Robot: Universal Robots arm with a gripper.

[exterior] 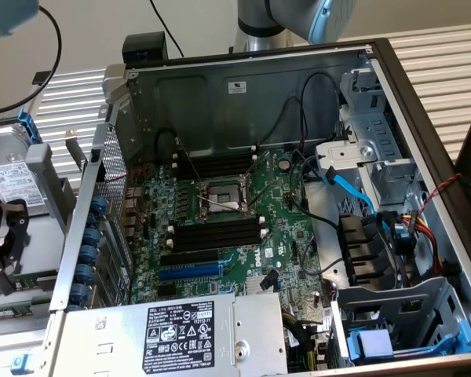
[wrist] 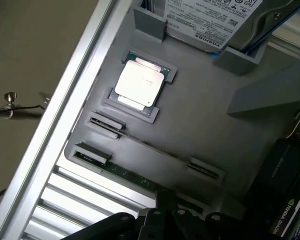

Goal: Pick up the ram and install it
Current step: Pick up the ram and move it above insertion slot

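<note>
Closed end effector, pointed steeply downward

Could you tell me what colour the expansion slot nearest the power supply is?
Blue slot; see exterior view.

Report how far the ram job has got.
Done: nothing that shows. The black memory slots on the board look empty.
In hand: the tool is shut, holds nothing, and hangs over the gray tray, close above the ram, which stands on edge in its holders.
Left: the whole pick and the install.
</note>
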